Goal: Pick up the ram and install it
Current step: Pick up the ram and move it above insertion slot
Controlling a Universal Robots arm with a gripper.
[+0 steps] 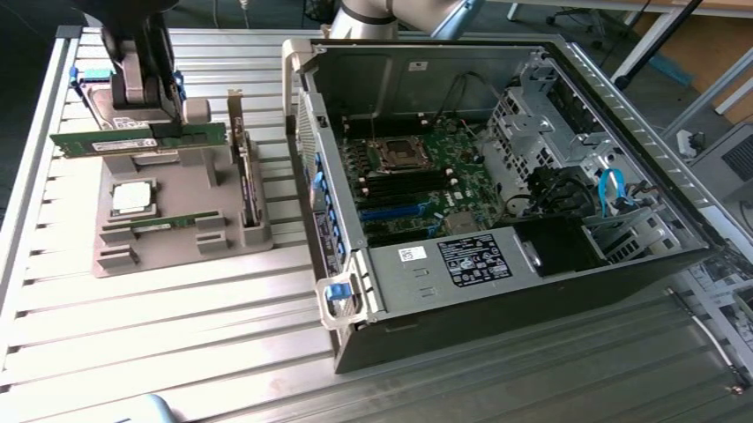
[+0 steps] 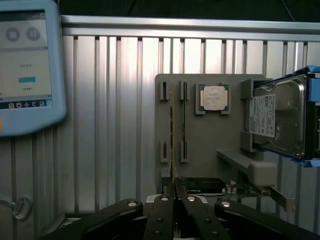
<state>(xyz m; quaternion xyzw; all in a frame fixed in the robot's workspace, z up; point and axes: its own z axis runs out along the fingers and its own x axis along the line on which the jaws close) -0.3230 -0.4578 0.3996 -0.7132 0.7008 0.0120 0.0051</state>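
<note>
Desk [image 1: 176, 352] of ribbed aluminium slats, carrying a parts holder and an open computer case.

1. Claw [image 1: 165, 132]: upper left of the exterior frame, pointing down. Fingers are drawn together and clamped on the ram. In the wrist view the claw [image 2: 174, 190] pinches the board's thin edge.
2. Ram [image 1: 112, 141]: long green stick held level in the claw, lengthwise across the frame, above the upper end of the holder. It is seen edge-on in the wrist view [image 2: 172, 130].
3. Grey holder [image 1: 176, 251]: flat slotted tray directly beneath the claw, on the desk at the exterior view's left.
4. Second memory stick [image 1: 171, 222]: seated in a slot of the holder, below the ram in the frame.
5. CPU chip [image 1: 132, 198]: square, silver, lying flat in the holder's recess.
6. Hard drive [image 2: 280, 120]: at the holder's edge, in blue brackets.
7. Expansion card [image 1: 243, 176]: upright along the holder's side nearest the case.
8. Computer case [image 1: 471, 291]: centre to right of the exterior frame, side panel off, motherboard [image 1: 424, 176] exposed.
9. Touchscreen pendant [image 2: 25, 65]: pale blue, lit.
</note>
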